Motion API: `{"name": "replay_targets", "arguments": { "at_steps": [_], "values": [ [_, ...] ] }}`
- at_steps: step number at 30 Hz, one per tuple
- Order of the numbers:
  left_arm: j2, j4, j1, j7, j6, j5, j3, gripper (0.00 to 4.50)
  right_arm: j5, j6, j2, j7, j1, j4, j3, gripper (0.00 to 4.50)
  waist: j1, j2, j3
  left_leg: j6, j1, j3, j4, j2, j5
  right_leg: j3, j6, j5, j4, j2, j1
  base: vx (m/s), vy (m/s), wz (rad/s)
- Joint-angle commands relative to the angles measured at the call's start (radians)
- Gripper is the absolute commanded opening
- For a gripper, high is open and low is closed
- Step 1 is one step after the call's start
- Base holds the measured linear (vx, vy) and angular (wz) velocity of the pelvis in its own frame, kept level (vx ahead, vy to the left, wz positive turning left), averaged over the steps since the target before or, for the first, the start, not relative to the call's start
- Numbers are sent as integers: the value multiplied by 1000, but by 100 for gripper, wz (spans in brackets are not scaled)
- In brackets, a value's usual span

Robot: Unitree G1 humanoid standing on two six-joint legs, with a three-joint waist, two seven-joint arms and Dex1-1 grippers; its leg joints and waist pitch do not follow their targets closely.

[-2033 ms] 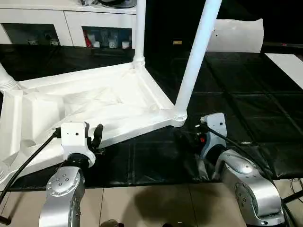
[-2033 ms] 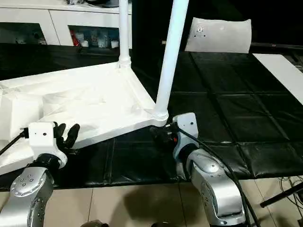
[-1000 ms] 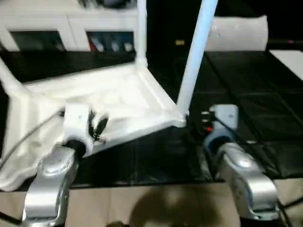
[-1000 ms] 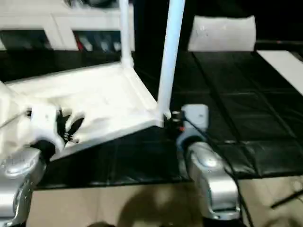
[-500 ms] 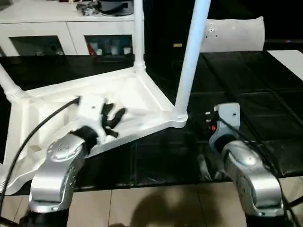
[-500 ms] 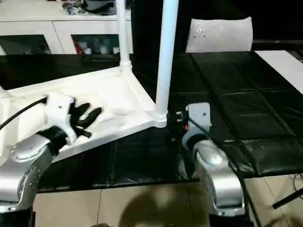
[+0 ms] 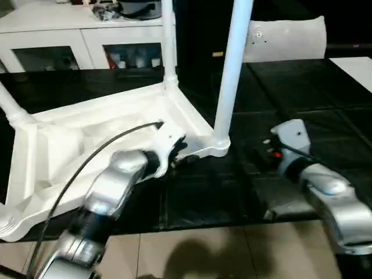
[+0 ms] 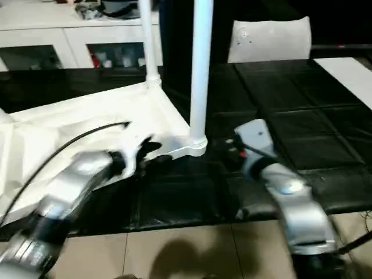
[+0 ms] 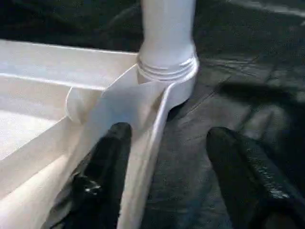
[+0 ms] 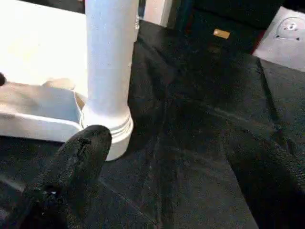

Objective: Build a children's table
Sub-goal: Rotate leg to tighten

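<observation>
Black padded matting (image 7: 325, 133) covers a raised work table, with a white glass-door cabinet (image 7: 81, 46) along the far wall and pale tiles nearest the robot. On the mat the left gripper (image 9: 167, 157) stands spread, one finger (image 9: 107, 167) inside the near rim of the upturned table top (image 7: 87, 139) and the other finger (image 9: 238, 167) outside it over the mat — straddling the rim, clamped on nothing. Just beyond its fingertips a leg (image 9: 167, 33) stands seated in the near corner socket (image 9: 183, 83). The right gripper (image 10: 162, 176) hovers on the other side of that corner, fingers wide apart and empty, the same leg (image 10: 110, 52) rising just ahead of one finger (image 10: 76, 162). Farther from both grippers a second leg (image 7: 168, 40) stands at the far corner, and a third (image 7: 11, 107) at the far-left corner.
</observation>
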Motion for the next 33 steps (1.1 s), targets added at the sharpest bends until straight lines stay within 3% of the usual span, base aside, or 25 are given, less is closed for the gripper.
{"name": "replay_targets", "arguments": {
  "at_steps": [1,2,3,5,7,9,10,14,22,26,30,33],
  "values": [
    [7,75,-34,-11,-36,8,-10,306,38,19,-19,35,-11,-3,-22,421,3,-10,-68,76,6,-42,-59,62,-170,61,-85,-351,-88,-97,40,0,0,0],
    [9,135,-59,-26,-59,9,-15,306,44,11,-33,53,-16,3,-25,421,3,-13,-68,80,6,-41,-58,64,-169,61,-92,-344,-86,-99,39,0,0,0],
    [9,173,-74,-29,-79,13,-16,266,48,7,-39,63,-18,6,-27,421,3,-15,-67,82,9,-39,-57,62,-178,59,-92,-365,-92,-98,37,0,0,0],
    [3,245,-101,-36,-112,16,-8,265,46,-8,-49,76,-21,12,-25,421,4,-22,-66,81,8,-39,-58,62,-179,59,-86,-383,-93,-99,38,0,0,0],
    [-2,282,-117,-47,-125,11,-1,265,42,-17,-52,81,-22,14,-23,421,6,-18,-66,81,7,-39,-58,62,-173,58,-88,-390,-93,-101,38,0,0,0],
    [-7,332,-144,-87,-140,-1,5,226,42,-19,-48,89,-16,10,-15,421,8,-20,-67,83,8,-39,-58,64,-165,59,-92,-383,-92,-103,37,0,0,0],
    [-8,342,-150,-96,-147,-3,4,226,45,-14,-47,93,-13,7,-11,421,8,-25,-67,85,7,-38,-58,64,-163,59,-94,-381,-92,-103,37,0,0,0],
    [-15,397,-179,-122,-167,-13,4,195,71,19,-44,108,-5,-8,1,421,13,-22,-67,89,7,-39,-58,66,-160,60,-110,-370,-89,-107,39,0,0,0],
    [-16,506,-222,-139,-232,10,1,129,74,14,-38,114,0,-8,2,421,14,-21,-66,87,6,-39,-59,64,-160,59,-102,-383,-93,-106,39,0,0,0],
    [-6,545,-240,-158,-250,29,-20,90,76,10,-46,120,5,-13,6,421,15,-23,-66,85,7,-40,-60,68,-159,61,-110,-366,-89,-108,39,0,0,0],
    [-3,587,-257,-170,-289,55,-42,81,79,14,-46,123,9,-18,6,421,18,-21,-67,85,6,-40,-61,69,-157,61,-111,-363,-89,-109,40,0,0,0],
    [-2,601,-260,-190,-310,75,-59,43,78,15,-46,129,9,-18,8,421,21,-21,-68,87,4,-41,-60,71,-147,63,-115,-341,-87,-111,40,0,0,0]
  ]
}}
